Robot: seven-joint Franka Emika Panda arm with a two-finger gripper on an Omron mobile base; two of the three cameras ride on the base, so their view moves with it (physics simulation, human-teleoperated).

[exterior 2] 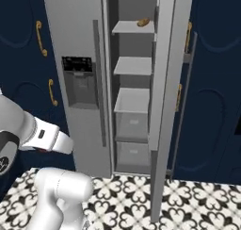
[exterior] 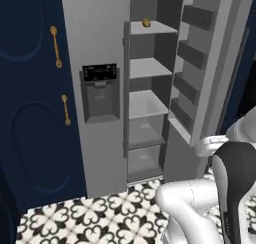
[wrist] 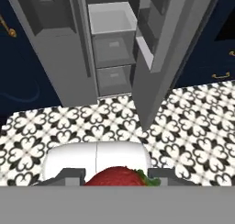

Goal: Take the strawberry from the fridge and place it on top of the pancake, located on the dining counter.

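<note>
Hand view looks down past the fridge (wrist: 69,48), its right door swung open ahead of the hand (wrist: 118,178), whose fingers pinch the strawberry (wrist: 120,177), long axis crosswise, green leaves rightward, while both base views show a golden-brown lump (exterior: 146,23) on the top shelf.

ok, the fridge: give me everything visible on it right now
The fridge is tall, light grey, matte, two-door. Its right door stands open, with bins on the inner side; the left door is shut, with a dark bar handle and a black-panelled dispenser recess. Inside are white shelves and lower drawers; a small golden-brown lump sits on the top shelf. It stands on patterned tile between navy cabinets.
</note>
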